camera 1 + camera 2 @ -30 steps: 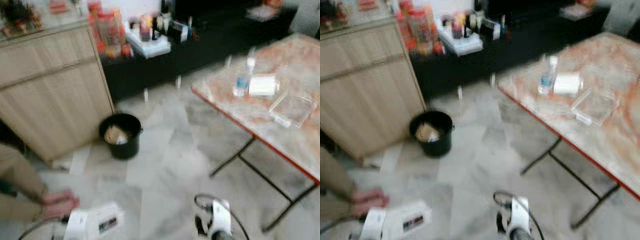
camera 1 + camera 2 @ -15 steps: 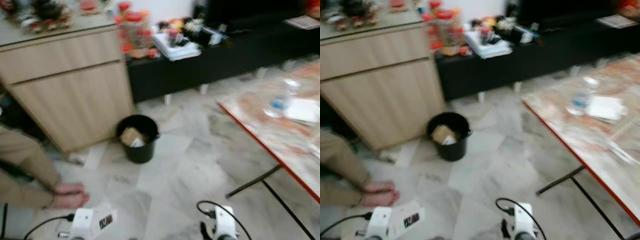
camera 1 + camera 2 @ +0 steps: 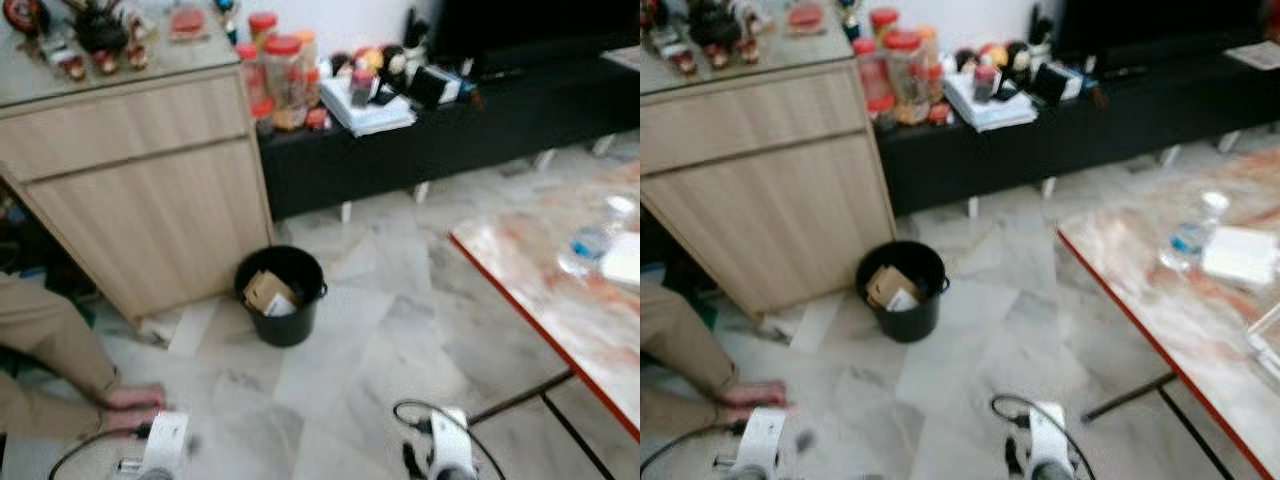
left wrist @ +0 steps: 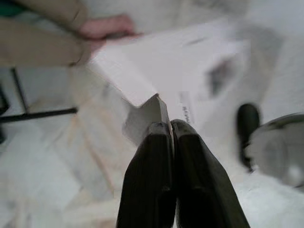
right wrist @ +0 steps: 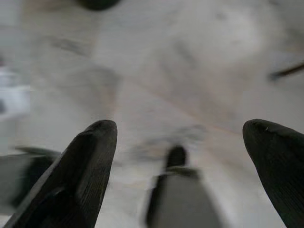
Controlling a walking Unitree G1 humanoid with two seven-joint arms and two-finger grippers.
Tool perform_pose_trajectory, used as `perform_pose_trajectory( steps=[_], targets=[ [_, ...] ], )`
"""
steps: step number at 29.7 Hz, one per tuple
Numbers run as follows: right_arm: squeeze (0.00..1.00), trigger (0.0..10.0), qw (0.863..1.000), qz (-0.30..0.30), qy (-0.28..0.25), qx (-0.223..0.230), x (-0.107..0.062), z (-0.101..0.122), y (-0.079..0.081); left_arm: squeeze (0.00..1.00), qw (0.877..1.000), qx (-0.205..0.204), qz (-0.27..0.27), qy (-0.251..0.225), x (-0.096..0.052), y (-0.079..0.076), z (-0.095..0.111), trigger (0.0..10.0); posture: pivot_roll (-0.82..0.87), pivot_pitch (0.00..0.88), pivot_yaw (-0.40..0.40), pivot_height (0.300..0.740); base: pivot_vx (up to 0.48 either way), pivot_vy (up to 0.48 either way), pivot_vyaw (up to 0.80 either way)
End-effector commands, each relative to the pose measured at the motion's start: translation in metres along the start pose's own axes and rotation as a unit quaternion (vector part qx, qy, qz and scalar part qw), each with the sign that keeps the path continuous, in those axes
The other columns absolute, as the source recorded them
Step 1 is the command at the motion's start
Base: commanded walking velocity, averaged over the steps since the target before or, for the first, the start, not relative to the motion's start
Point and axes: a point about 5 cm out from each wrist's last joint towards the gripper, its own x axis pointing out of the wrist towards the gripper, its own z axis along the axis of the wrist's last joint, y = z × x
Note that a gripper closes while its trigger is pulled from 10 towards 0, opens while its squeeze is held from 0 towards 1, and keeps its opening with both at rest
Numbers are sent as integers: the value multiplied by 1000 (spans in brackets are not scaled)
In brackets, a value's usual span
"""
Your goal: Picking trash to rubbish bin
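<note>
A pale marble floor (image 3: 360, 350) runs from a light wooden cabinet (image 3: 140, 190) on the far left to a long black low unit (image 3: 450, 130) crowded with jars and boxes along the far wall, with an orange-edged folding table (image 3: 1200, 320) on the right carrying a water bottle (image 3: 1190, 235) and a white packet (image 3: 1243, 256). A black rubbish bin (image 3: 283, 297) stands on the floor just beside the cabinet's corner, already holding crumpled cardboard and paper. At the near left, the left gripper (image 4: 171, 124) has its two black fingers pressed together on a corner flap of a white carton (image 4: 166, 71) — its long axis runs away from the fingers, toward a person's bare foot (image 4: 107, 27) and tan trouser leg (image 3: 45, 340). The carton's printing is too blurred to read, and the eye views show the left arm's wrist (image 3: 162, 445) cut off at the near edge. The right gripper (image 5: 178, 130) hangs low at the near centre, its fingers spread wide over bare floor; the robot's own foot shows blurred beneath it.
</note>
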Motion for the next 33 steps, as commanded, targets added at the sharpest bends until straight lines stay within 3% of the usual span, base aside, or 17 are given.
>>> perform_pose_trajectory(
  steps=[1,20,28,33],
  targets=[
    [0,10000,1000,-12,10,-3,-1,-5,-10,0,1000,-4,-6,0,0,-4,1,10000,131,143,44,728,266,0,0],
    [0,10000,1000,-9,6,-12,-1,-5,-8,0,1000,-5,-6,0,0,-4,0,10000,134,145,45,728,266,0,192],
    [0,10000,1000,-12,4,10,-2,-5,-8,0,1000,-6,-7,0,0,-4,0,10000,132,146,44,728,264,0,200],
    [0,10000,1000,-11,3,-8,-1,-4,-9,0,1000,-6,-6,0,0,-4,0,10000,129,141,46,728,269,0,0]
  ],
)
